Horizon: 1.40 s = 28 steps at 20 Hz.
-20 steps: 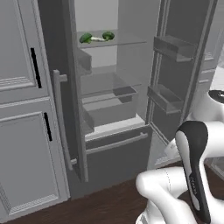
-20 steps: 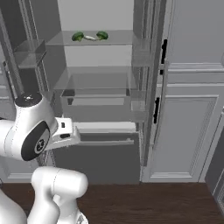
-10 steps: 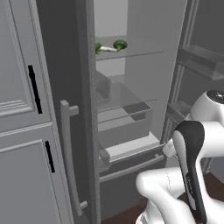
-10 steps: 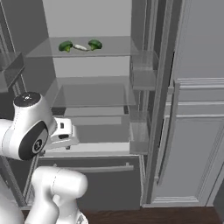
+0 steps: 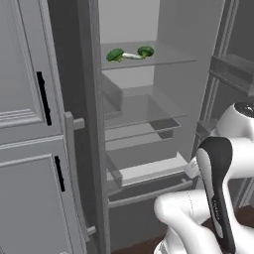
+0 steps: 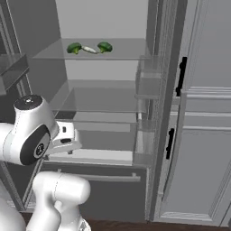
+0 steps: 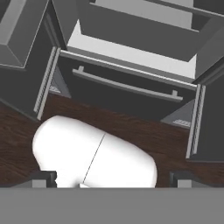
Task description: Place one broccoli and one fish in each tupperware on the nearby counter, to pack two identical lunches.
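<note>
An open fridge (image 5: 149, 99) is seen in front of the robot, with both of its doors swung wide. Two green broccoli are seen on the top glass shelf (image 5: 168, 58). One broccoli (image 5: 115, 54) is on the left and the other broccoli (image 5: 146, 50) is on the right. A pale thing (image 5: 131, 56) is laid between them, touching or almost touching both; what it is cannot be told. The same three things are seen from the other side (image 6: 89, 48). Clear shelves and a drawer (image 5: 149, 171) are seen lower down.

The white arm (image 5: 218, 193) is folded low in front of the fridge. In the hand view, the gripper (image 7: 112, 180) is pointed down at the dark wooden floor (image 7: 175, 144) and the fridge's bottom drawer (image 7: 127, 85). Its two dark tips are set far apart, so it is released and nothing is held.
</note>
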Motion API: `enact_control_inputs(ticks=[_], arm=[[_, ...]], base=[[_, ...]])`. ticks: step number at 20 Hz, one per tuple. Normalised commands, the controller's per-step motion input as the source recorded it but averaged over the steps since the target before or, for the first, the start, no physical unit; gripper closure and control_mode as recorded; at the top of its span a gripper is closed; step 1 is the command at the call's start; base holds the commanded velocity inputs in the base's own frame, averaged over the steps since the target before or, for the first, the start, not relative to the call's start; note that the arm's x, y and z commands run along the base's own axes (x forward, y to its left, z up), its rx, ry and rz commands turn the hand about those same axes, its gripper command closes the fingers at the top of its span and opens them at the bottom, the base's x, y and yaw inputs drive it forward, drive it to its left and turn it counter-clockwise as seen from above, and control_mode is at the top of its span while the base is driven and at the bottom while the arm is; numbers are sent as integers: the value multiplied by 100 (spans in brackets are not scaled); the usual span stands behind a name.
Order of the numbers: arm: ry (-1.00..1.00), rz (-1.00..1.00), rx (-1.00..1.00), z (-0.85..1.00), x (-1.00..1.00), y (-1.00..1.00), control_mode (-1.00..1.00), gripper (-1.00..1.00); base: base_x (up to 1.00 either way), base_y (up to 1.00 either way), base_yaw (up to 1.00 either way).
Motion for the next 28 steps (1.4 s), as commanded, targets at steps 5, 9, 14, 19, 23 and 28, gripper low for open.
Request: enact_control_inputs(ticks=[5,9,14,19,23,28], arm=[[0,0,0,0,0,0,100,-100],[0,0,0,0,0,0,100,-100],[0,0,0,0,0,0,100,-100],[0,0,0,0,0,0,100,-100],[0,0,0,0,0,0,100,-100],[-2,0,0,1,0,0,-100,-100]], base=[[-18,-30,23],[33,-45,27],[71,-8,0],[74,0,-5],[0,0,0],[0,0,0]])
